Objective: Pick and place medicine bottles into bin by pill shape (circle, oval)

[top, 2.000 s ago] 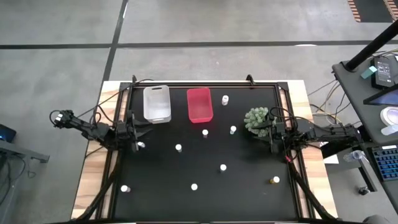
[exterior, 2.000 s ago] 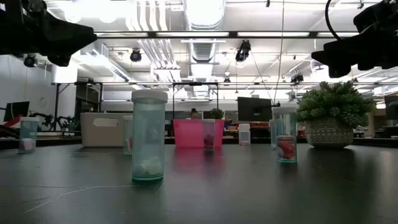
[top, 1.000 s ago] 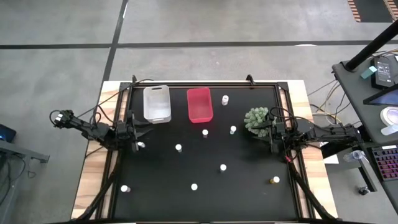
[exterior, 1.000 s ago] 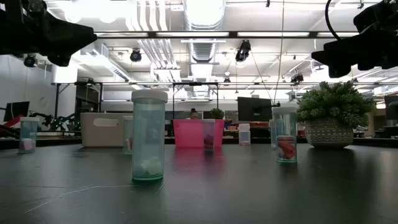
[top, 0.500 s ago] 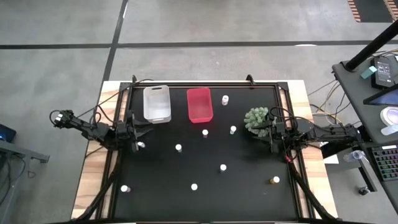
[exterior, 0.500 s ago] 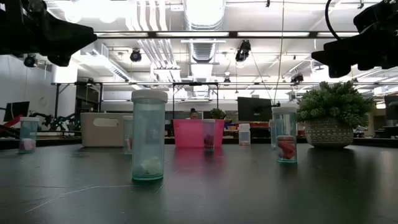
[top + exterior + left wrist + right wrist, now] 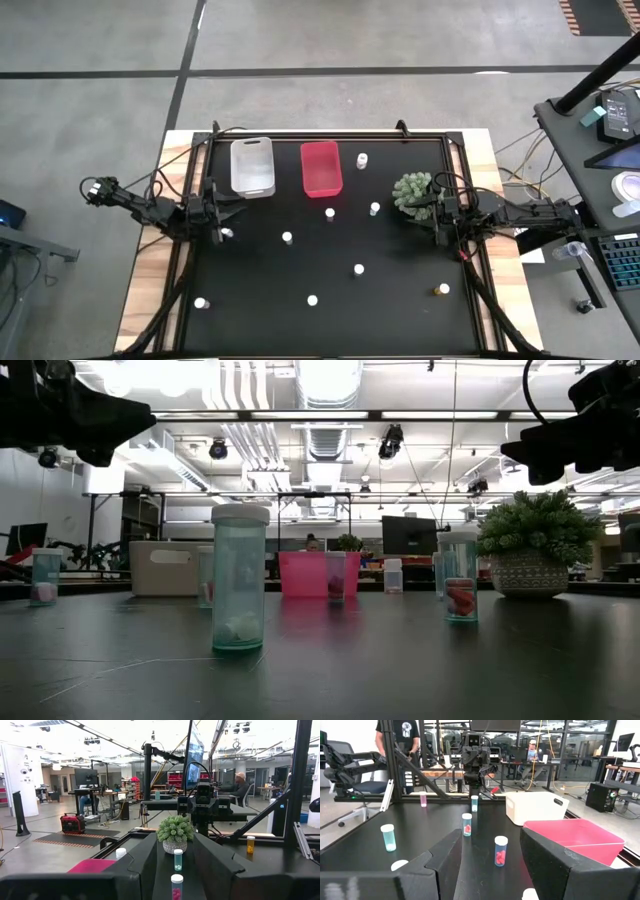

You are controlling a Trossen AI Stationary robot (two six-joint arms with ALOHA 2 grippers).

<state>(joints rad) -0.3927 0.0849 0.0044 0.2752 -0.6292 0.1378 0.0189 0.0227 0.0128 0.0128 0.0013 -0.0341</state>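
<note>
- Both grippers parted, empty: left gripper (image 7: 222, 212) and right gripper (image 7: 432, 214) at opposite table (image 7: 400, 320) edges.
- Bottles (image 7: 287, 238) scattered, none in bins (image 7: 253, 166).
- I risk toppling the plant (image 7: 411, 190) swinging right.

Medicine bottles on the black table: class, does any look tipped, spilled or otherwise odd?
None looks tipped or spilled; every bottle that shows stands upright and capped. One oddity: the amber bottle near the table's right edge is the only orange one, the rest being white-capped. The potted plant is no bottle either.
</note>
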